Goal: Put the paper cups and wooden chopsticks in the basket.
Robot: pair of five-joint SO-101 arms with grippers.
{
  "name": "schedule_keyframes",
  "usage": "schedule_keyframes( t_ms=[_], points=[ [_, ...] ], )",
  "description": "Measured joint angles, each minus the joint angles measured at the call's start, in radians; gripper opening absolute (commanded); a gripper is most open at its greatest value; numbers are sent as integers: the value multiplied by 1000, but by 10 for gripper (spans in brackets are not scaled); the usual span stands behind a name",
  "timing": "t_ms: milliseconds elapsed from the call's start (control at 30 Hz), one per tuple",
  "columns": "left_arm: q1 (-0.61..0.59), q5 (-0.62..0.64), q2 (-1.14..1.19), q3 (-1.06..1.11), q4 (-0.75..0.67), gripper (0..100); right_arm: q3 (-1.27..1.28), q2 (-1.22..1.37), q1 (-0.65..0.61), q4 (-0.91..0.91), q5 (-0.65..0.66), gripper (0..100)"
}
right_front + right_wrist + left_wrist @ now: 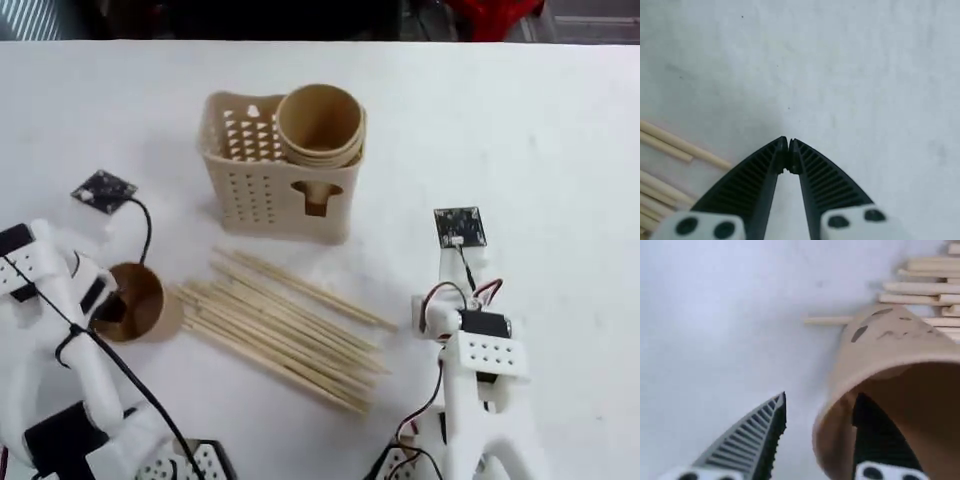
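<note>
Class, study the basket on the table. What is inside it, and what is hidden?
Nested paper cups stand upright at one end of the basket, rims above its wall. The wall hides their lower parts and the basket floor.

You have tan paper cups (320, 125) and pale wooden chopsticks (290, 330) on a white table (540, 130). The basket (250, 195) is cream (its walls dotted with rows of holes).

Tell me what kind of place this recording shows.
Likely a robotics lab or hobby workbench: two white robot arms with exposed wiring sit at a plain white table, with a beige perforated plastic basket and wooden chopsticks as props.
</note>
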Motion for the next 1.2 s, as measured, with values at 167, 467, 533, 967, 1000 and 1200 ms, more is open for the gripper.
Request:
schedule_keyframes(
  t_ms=[167, 467, 533, 967, 1000, 1200],
  points=[
    [49, 12, 0, -26, 3, 21, 0, 0, 0, 0, 0, 18],
    [132, 198, 0, -571, 308, 22, 0, 0, 0, 0, 0, 19],
    [207, 269, 0, -758, 387, 22, 0, 0, 2, 0, 0, 19],
    [902, 747, 25, -1185, 195, 22, 0, 0, 0, 0, 0, 19],
    [913, 753, 46, -1165, 172, 22, 0, 0, 0, 0, 0, 19],
    [916, 821, 203, -1143, 126, 23, 0, 0, 0, 0, 0, 19]
  ],
)
